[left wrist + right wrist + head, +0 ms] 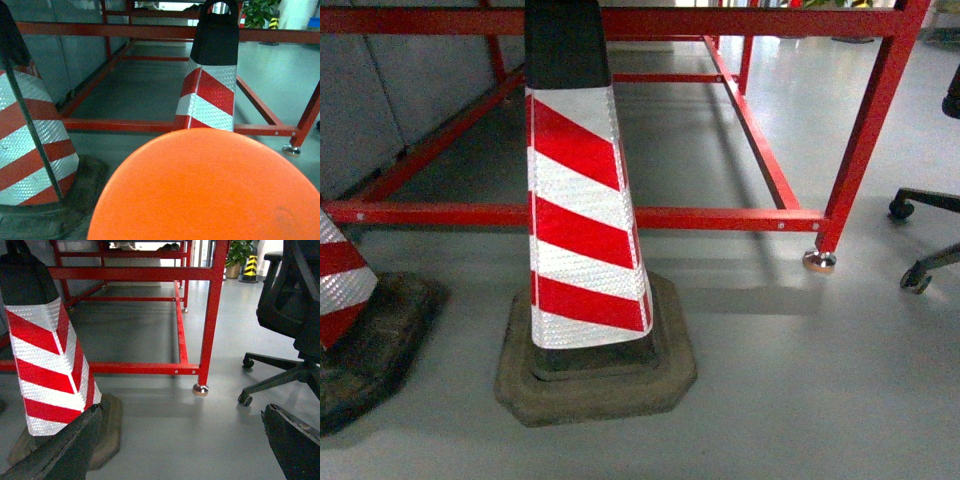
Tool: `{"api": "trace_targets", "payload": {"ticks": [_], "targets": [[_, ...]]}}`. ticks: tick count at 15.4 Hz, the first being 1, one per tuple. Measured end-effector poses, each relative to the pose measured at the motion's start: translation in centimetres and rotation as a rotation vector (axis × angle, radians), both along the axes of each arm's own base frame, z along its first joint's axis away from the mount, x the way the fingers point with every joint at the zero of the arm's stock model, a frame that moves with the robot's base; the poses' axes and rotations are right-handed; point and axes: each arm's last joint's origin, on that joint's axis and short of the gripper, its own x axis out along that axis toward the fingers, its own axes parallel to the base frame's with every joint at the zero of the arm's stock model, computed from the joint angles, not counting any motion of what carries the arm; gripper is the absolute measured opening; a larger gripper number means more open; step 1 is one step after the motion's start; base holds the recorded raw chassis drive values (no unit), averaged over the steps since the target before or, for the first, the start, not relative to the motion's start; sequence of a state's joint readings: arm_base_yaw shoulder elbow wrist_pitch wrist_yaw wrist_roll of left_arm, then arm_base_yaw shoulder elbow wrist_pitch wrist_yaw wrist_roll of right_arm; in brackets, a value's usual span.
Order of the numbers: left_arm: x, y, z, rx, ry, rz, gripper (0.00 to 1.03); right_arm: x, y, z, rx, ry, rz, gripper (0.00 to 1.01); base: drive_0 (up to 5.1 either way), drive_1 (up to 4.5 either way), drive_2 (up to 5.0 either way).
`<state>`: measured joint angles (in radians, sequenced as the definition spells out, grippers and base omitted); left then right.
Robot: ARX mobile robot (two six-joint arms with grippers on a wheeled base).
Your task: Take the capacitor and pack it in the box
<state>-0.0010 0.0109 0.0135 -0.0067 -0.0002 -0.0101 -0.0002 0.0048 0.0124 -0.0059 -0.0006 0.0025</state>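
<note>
Orange dome [205,187]: closest to my left wrist camera, a smooth rounded orange surface filling the lower frame; I cannot tell what it belongs to.
Red frame [720,218]: a painted steel table base on grey floor [820,380], its corner leg ending in a metal foot [818,261].
Centre cone [582,215]: red-and-white reflective stripes, black top, standing upright on a worn octagonal base [600,375] just in front of the frame's lower rail.
Second cone [340,280]: same stripes, at the left edge of my head view, on a dark base.
Office chair [295,315]: black, on castors, right of the frame leg.
Right gripper [185,450]: two dark fingers [65,447] at the bottom corners of my wrist view, spread wide, nothing between them.
Left gripper: I cannot see it, so I cannot tell its state.
Box and capacitor: in none of my views.
Writing: none I can read.
</note>
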Motion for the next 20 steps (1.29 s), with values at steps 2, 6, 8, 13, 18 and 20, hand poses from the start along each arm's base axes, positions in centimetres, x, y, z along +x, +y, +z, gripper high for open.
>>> {"api": "trace_targets", "payload": {"ticks": [2,6,8,13,18,20], "targets": [[0.0,0.0,0.01,0.0,-0.001,0.0,0.43,0.0,0.0,0.03,0.0,-0.003,0.0,0.98,0.0,0.0,0.0],[0.0,0.0,0.0,0.0,0.0,0.001,0.43,0.0,0.0,0.01,0.0,-0.001,0.0,0.98,0.0,0.0,0.0],[0.0,0.0,-0.01,0.0,0.001,0.0,0.43,0.0,0.0,0.0,0.0,0.0,0.0,0.98,0.0,0.0,0.0],[0.0,0.01,0.0,0.0,0.0,0.003,0.43,0.0,0.0,0.0,0.0,0.0,0.0,0.98,0.0,0.0,0.0],[0.0,0.0,-0.01,0.009,0.001,0.0,0.43,0.0,0.0,0.0,-0.002,0.0,0.0,0.98,0.0,0.0,0.0],[0.0,0.0,0.0,0.01,0.0,0.001,0.43,0.0,0.0,0.0,-0.001,0.0,0.0,0.98,0.0,0.0,0.0]]}}
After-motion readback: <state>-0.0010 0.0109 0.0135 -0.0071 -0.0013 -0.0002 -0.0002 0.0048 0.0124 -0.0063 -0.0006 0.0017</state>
